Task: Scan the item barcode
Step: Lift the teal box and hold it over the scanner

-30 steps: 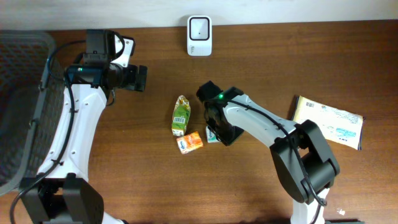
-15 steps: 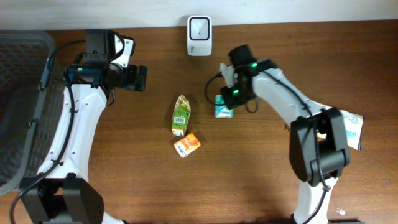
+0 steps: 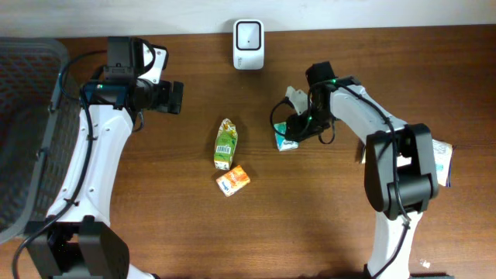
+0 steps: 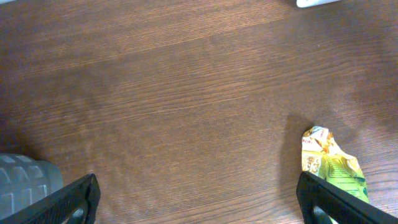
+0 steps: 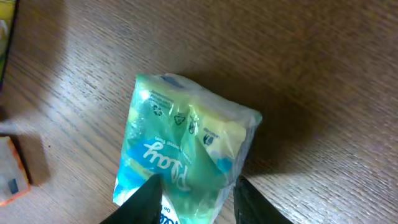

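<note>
Over the wooden table (image 3: 170, 232) the left gripper (image 4: 199, 202) hangs wide open toward the back-left corner, and the right gripper (image 5: 198, 199), in front of the white scanner (image 3: 248, 44) at the back edge, pinches the teal packet (image 5: 186, 143) right of centre.

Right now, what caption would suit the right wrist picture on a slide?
The right hand pinches a crinkly teal-and-green plastic packet over the brown wooden table.

Bare table (image 3: 263, 93) between scanner (image 3: 249, 44) and teal packet (image 3: 286, 141); green pouch (image 3: 225, 143) leftward.
</note>
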### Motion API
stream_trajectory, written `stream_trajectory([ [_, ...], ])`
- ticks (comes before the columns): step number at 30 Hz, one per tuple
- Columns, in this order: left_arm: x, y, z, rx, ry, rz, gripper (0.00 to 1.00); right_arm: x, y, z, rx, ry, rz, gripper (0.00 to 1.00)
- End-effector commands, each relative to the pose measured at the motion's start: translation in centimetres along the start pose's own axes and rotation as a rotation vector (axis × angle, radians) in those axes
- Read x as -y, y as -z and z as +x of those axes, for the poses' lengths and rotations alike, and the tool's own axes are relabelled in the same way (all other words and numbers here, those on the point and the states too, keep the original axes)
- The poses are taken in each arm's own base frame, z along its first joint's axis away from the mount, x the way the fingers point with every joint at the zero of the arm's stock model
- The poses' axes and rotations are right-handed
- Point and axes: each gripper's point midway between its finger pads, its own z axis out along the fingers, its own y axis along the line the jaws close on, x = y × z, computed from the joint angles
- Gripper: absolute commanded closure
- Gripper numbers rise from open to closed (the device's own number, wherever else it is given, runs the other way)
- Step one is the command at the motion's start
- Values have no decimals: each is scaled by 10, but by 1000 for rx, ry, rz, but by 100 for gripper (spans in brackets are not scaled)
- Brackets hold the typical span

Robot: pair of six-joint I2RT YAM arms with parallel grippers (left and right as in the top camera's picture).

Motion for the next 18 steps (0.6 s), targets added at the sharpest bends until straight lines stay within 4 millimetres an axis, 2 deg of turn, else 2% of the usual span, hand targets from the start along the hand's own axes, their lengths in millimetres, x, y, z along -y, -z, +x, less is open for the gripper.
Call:
stream_trajectory([
  [1, -2, 9, -6, 26, -14, -5, 1, -1, -9, 7, -24, -23, -33, 64],
  [3, -2, 9, -6, 26, -14, -5, 1, 0, -16, 14, -50, -42, -40, 77],
  [4, -2, 9, -6, 26, -14, -5, 1, -1, -17, 19, -66, -50, -47, 92],
  [6, -2, 9, -6, 26, -14, -6, 1, -12, -10, 21, -69, -65, -107, 96],
  [9, -2, 9, -6, 26, -14, -5, 1, -46, 55, -8, 61, -114, -353, 96],
  [10, -2, 9, -6, 26, -14, -5, 1, -60, 92, -23, 156, -125, -497, 96],
  [11, -2, 9, -6, 26, -14, -5, 1, -68, 124, -33, 254, -120, -628, 96],
  [13, -2, 9, -6, 26, -15, -5, 1, -69, 169, -42, 405, -96, -824, 96],
  [16, -2, 9, -6, 26, -15, -5, 1, -60, 214, -47, 546, -103, -1008, 96],
  [18, -2, 9, -6, 26, -15, -5, 1, -53, 218, -47, 563, -107, -1000, 96],
])
